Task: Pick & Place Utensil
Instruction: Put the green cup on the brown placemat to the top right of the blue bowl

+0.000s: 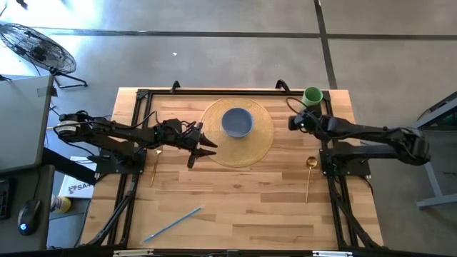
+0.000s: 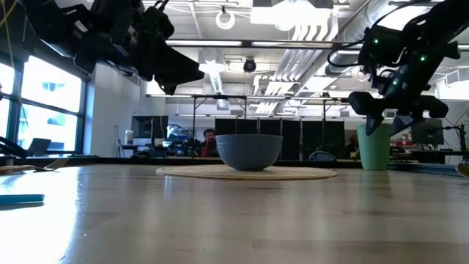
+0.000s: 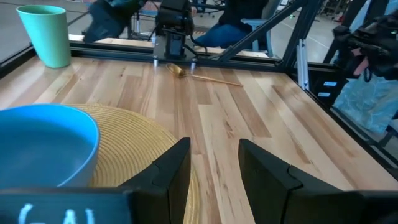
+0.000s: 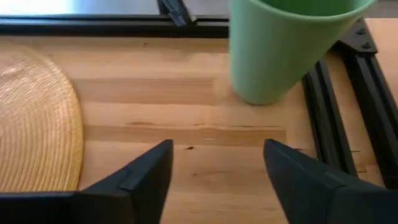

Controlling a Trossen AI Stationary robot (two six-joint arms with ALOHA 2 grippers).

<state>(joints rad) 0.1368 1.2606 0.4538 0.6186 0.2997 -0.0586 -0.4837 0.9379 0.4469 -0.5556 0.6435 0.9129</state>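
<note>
A gold spoon (image 1: 309, 171) lies flat on the table's right side, bowl end toward the far edge; it also shows in the left wrist view (image 3: 186, 71). A second gold utensil (image 1: 155, 168) lies at the left, and a blue utensil (image 1: 171, 224) at the near left. A blue bowl (image 1: 237, 122) stands on a round woven placemat (image 1: 257, 146). My left gripper (image 1: 205, 148) hovers open and empty over the placemat's left edge (image 3: 214, 146). My right gripper (image 1: 291, 123) hovers open and empty beside the green cup (image 4: 280, 50), raised above the table (image 4: 214, 149).
The green cup (image 1: 312, 96) stands upright at the far right corner. Black frame rails (image 1: 335, 178) run along the table's left, right and far sides. Bare wood lies across the near half of the table. A person sits in the room beyond the table (image 2: 209, 141).
</note>
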